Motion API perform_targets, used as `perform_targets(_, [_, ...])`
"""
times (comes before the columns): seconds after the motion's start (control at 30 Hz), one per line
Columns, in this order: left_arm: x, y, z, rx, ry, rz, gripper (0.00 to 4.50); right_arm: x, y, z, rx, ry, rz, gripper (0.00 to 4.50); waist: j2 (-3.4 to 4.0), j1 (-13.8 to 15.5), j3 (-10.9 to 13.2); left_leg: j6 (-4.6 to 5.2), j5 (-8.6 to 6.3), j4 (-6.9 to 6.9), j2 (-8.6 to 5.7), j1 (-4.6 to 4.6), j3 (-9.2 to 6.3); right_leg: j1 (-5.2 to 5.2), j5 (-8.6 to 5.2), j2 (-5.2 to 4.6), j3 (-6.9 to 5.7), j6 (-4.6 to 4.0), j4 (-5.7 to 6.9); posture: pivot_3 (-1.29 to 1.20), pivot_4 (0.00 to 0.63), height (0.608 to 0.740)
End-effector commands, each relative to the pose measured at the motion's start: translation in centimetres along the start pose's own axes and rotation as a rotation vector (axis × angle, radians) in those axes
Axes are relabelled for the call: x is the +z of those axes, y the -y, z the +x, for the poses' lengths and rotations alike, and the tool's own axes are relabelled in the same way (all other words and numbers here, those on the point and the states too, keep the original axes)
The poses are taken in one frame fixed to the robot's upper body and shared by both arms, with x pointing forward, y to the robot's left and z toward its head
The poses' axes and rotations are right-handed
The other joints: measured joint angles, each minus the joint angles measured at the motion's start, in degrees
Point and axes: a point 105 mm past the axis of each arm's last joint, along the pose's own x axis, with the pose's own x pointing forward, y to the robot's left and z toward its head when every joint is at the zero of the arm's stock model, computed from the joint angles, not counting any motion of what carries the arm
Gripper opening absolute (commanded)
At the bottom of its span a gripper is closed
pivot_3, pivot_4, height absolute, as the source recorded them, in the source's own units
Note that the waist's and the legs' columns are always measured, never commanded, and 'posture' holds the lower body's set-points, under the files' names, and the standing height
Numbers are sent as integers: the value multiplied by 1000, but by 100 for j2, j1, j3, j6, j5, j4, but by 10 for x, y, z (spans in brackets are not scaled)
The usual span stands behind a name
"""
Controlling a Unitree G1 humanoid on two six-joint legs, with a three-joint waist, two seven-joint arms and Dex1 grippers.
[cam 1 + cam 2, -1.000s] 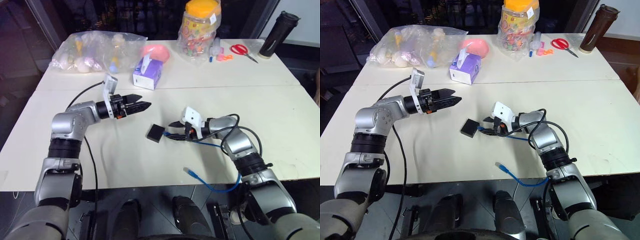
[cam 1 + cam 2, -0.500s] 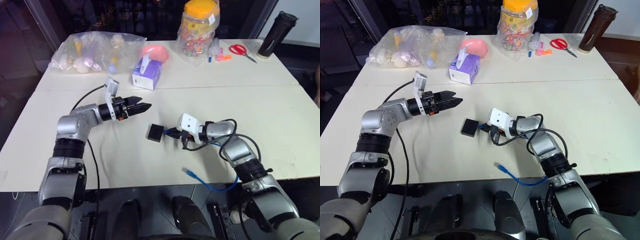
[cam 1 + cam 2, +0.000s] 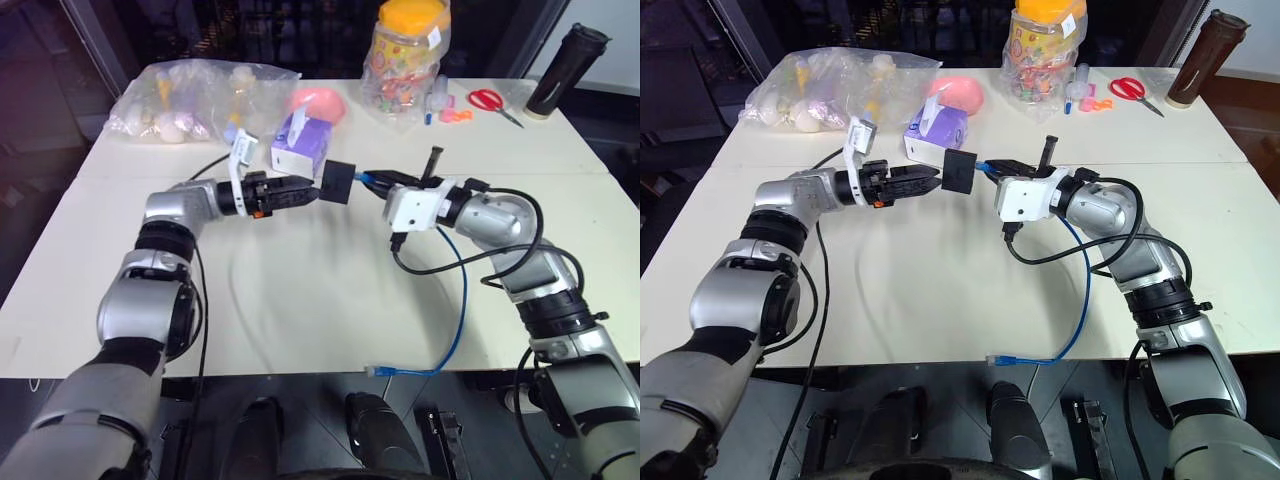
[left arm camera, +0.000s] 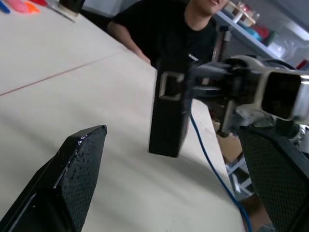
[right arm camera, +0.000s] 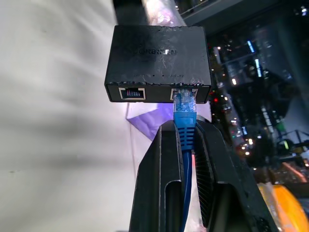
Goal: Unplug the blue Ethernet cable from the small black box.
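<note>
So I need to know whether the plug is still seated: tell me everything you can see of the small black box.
The small black box is a flat, matte-black casing with faint lettering on its face and two ports on one edge. One port is empty; the blue Ethernet cable is still plugged into the other. The box hangs in the air above the table, carried only by that plug, which the right gripper pinches just behind it. The open left gripper points at its opposite side, not touching.
</note>
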Motion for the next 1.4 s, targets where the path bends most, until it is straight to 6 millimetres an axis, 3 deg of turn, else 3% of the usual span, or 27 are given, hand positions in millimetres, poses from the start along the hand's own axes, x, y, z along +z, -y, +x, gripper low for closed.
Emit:
perform_targets(0.03, [20,4,12,-13,41,66,4500,13,21,-1,-65,38,-56,61,0,0,0,0,0,0,0,-1,0,0,0,0,0,0,0,0,150,739])
perform_targets(0.13, [24,6,19,-20,70,57,3659,15,18,-1,-54,39,-64,0,0,-16,0,1,0,-1,0,1,0,0,0,0,0,0,1,0,150,739])
perform_targets(0.37, [16,6,27,-37,34,62,707,21,13,0,-50,44,-51,0,0,-5,0,1,0,0,0,1,-1,-1,0,1,0,0,3,0,150,739])
perform_targets(0.4, [16,7,27,-43,33,61,479,21,13,0,-50,43,-47,0,0,-5,0,1,0,0,0,1,-1,-1,0,1,0,1,3,0,150,739])
perform_targets(0.47, [15,7,27,-46,31,63,493,22,9,0,-34,44,-25,0,0,-5,0,1,0,0,0,1,-1,-1,0,1,0,1,3,0,150,739])
perform_targets(0.57, [10,5,27,-34,-8,110,493,21,1,-2,20,43,16,1254,0,-4,0,1,0,0,0,1,-1,-1,0,1,0,1,3,0,150,739])
perform_targets(0.67, [9,1,27,3,-2,118,493,9,5,-7,6,-46,21,2786,1,-8,0,1,0,0,0,1,-1,-2,0,1,0,1,6,0,150,739])
perform_targets(0.73, [12,0,26,10,34,93,493,-3,16,-25,-96,-115,204,3862,0,14,0,1,0,1,0,1,-2,-2,0,1,0,1,8,0,150,739])
perform_targets(0.83, [19,0,23,9,105,60,493,-10,43,-56,-446,-87,723,3862,-1,32,0,1,0,2,0,-7,-11,-2,0,1,-6,1,9,0,150,739])
perform_targets(0.87, [20,0,22,8,118,60,493,-9,44,-64,-529,-43,924,3862,0,29,0,1,0,3,1,-8,-14,-3,0,0,-7,0,12,0,150,739])
perform_targets(0.93, [21,2,24,-13,133,55,493,4,35,-71,-570,96,1285,3862,1,20,0,1,0,2,1,-8,-18,-6,1,-1,-10,-1,20,0,150,739])
perform_targets(1.03, [28,14,31,-106,204,-16,493,41,18,-68,-474,376,1663,3862,1,20,-1,1,0,-1,3,-6,-31,-2,1,0,-22,-2,23,0,150,739])
perform_targets(1.17, [36,26,33,-212,276,-125,493,60,4,-58,-398,438,1822,3862,5,-7,1,2,0,-1,5,-4,-33,1,1,-1,-25,-3,23,0,150,739])
perform_targets(1.4, [29,40,36,-305,239,-174,493,57,3,-47,-416,423,1862,3862,7,-1,-1,2,0,-2,5,1,-30,2,1,1,-24,-4,20,0,150,739])
